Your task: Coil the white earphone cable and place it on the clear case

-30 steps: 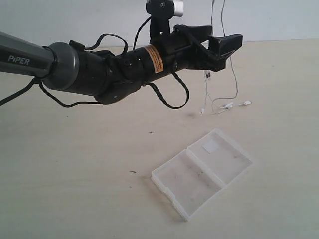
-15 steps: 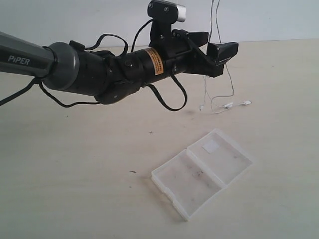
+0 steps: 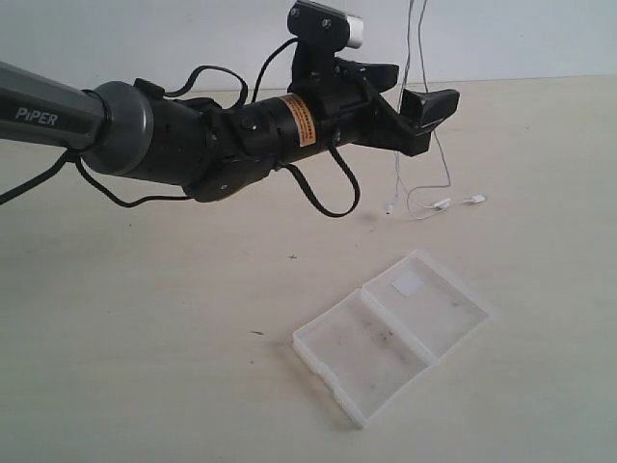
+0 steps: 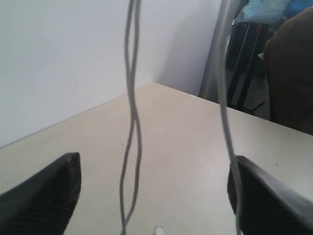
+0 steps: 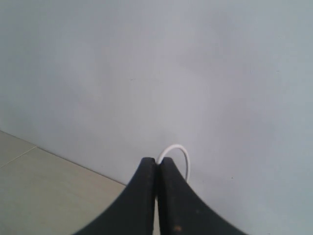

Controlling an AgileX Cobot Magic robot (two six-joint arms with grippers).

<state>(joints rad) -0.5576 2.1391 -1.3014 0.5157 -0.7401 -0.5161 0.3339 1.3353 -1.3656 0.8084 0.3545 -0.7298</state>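
the black left arm (image 3: 183,135) reaches in from the left side of the exterior view, held above the pale beige tabletop (image 3: 145,318), with an orange label (image 3: 300,116) on its wrist and a small silver-and-black camera (image 3: 323,24) mounted on top. the left gripper (image 3: 413,89) at its end has its two black fingers spread wide, gripping neither strand that passes between them. the thin white earphone cable (image 4: 131,73) hangs down from above the top edge of the exterior view, and its strands drop through the gap between those fingers. in the left wrist view a loosely twisted pair of strands runs down the middle of the gap, apart from both fingers, while a single strand hangs right at the inner face of one finger (image 4: 264,200); whether it touches cannot be told. below the gripper the cable reaches the table, where its two small white earbuds (image 3: 442,204) lie near each other, and the small plug end (image 3: 390,209) sits low just beside them; whether the plug rests on the surface cannot be told. the right gripper (image 5: 157,164) is outside the exterior view; in the right wrist view its black fingers are pressed together, pinching the cable, a short white loop of which arches out from the fingertips against the plain white wall (image 5: 146,73). the shallow clear plastic case (image 3: 357,352) lies open and flat on the table nearer the camera, well apart from the earbuds, its two rectangular halves side by side along the hinge. the farther half carries a small white rectangular patch (image 3: 407,282). the cable lies wholly apart from the case.
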